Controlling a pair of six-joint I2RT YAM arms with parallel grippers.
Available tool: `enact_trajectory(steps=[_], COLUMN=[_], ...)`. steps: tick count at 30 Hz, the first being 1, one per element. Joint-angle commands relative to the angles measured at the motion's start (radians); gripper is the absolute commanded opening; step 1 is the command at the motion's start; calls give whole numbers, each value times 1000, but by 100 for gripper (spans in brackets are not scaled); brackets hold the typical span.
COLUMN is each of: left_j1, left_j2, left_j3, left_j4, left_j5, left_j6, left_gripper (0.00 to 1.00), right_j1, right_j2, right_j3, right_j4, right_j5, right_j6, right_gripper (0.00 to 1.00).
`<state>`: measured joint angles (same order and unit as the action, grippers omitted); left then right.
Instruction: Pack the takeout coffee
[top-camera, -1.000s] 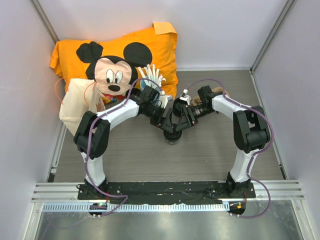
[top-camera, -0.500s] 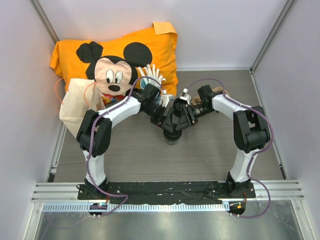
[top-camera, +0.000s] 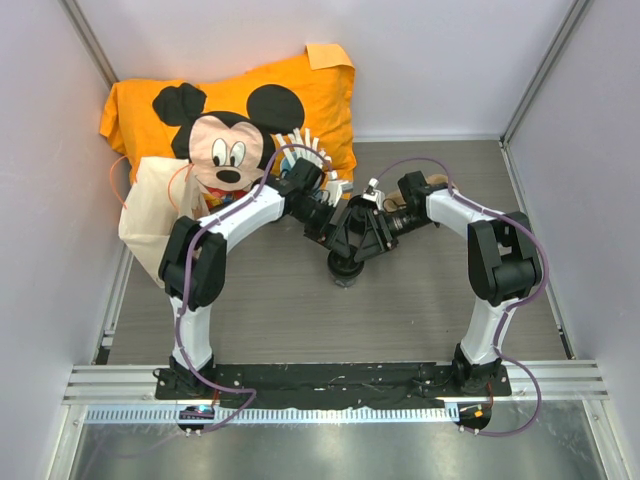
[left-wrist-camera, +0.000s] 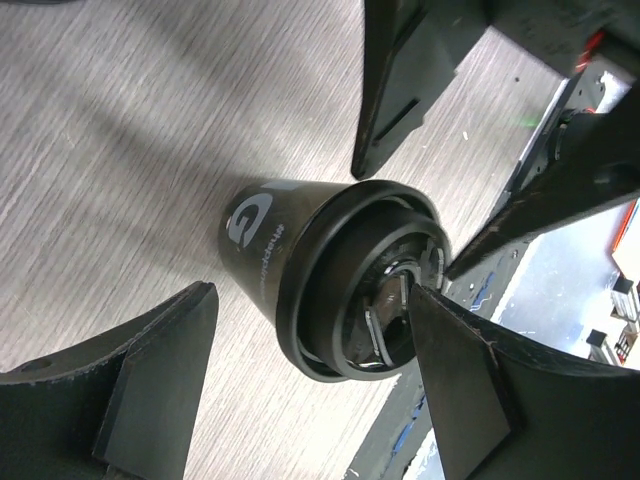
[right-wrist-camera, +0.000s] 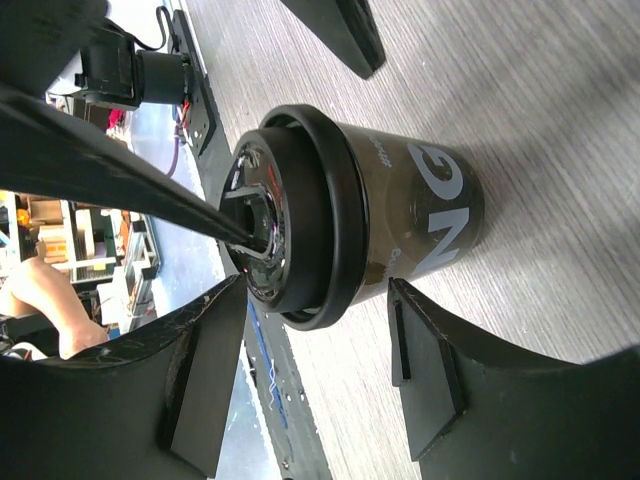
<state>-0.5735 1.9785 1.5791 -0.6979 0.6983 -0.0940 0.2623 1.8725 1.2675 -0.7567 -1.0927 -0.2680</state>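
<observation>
Grip: my left hand (left-wrist-camera: 312, 310) and right hand (right-wrist-camera: 315, 290) are straddling the takeout coffee (left-wrist-camera: 265, 245), both spread
Risk: hands clashing, toppling it

Overhead: coffee cup (top-camera: 343, 272) mostly in view beneath left gripper (left-wrist-camera: 310, 298) and right gripper (right-wrist-camera: 318, 288); only the back of its lid is covered. Small print on its side unreadable. White sticks (top-camera: 305, 148) part-covered by left arm.
</observation>
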Motion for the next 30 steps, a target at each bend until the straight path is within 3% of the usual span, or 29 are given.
enact_trajectory(steps=[1,7,15,30], left_j1=[4,4,7,9], left_j2=[11,-9,-82,-18], left_j3=[67,56,-97,-27], left_j4=[-44,-74,-28,-89], left_j5=[36,-3,-10,7], left_j6=[37,19,-65,-56], left_gripper=[82,82,82,81], right_j1=[-3,-8,-28,-28], right_j2=[-29,-55,-87,-87], right_j3=[-13,-31,-30,-63], right_j4=[-1,-1,25,63], right_j5=[-13,-10,-16,-15], right_j6=[-28,-25,-5,-2], right_gripper=[64,63,64,64])
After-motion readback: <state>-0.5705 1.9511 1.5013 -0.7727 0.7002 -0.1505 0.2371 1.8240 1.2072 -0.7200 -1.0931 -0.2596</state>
